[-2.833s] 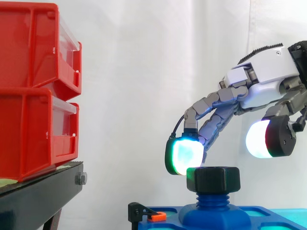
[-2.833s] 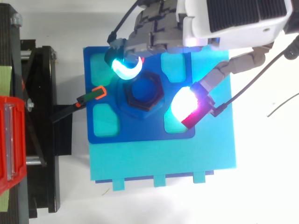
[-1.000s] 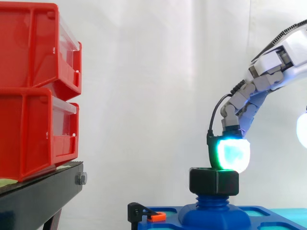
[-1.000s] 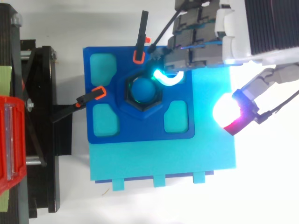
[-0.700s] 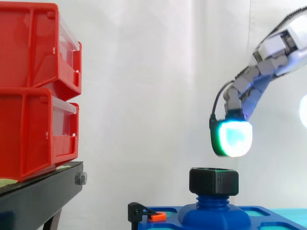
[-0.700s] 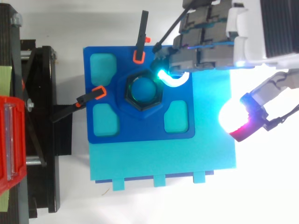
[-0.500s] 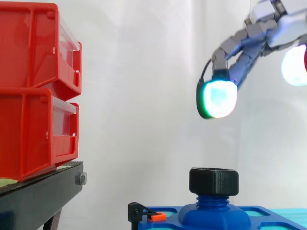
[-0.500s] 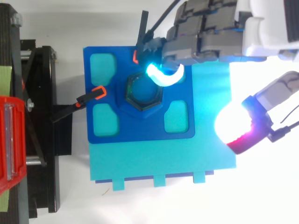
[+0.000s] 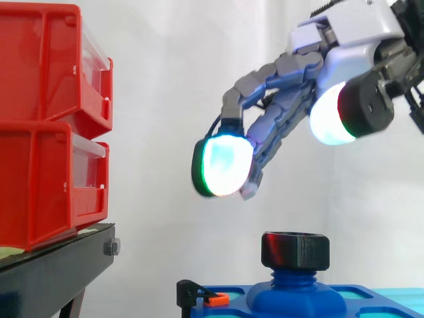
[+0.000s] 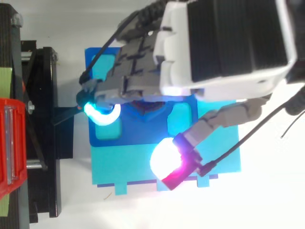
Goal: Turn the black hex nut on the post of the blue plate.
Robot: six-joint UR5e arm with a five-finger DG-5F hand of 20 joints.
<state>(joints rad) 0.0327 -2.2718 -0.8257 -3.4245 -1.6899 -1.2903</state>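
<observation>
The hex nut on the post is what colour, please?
Black; the nut shows best in the side view.

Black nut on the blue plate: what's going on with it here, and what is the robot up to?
A robot hand hovers open above the black hex nut, which sits on the threaded post of the blue plate. Nothing touches the nut: in the side view the glowing fingertips hang clear above it, with a gap between. Red bins sit off to the left on a black stand.
</observation>
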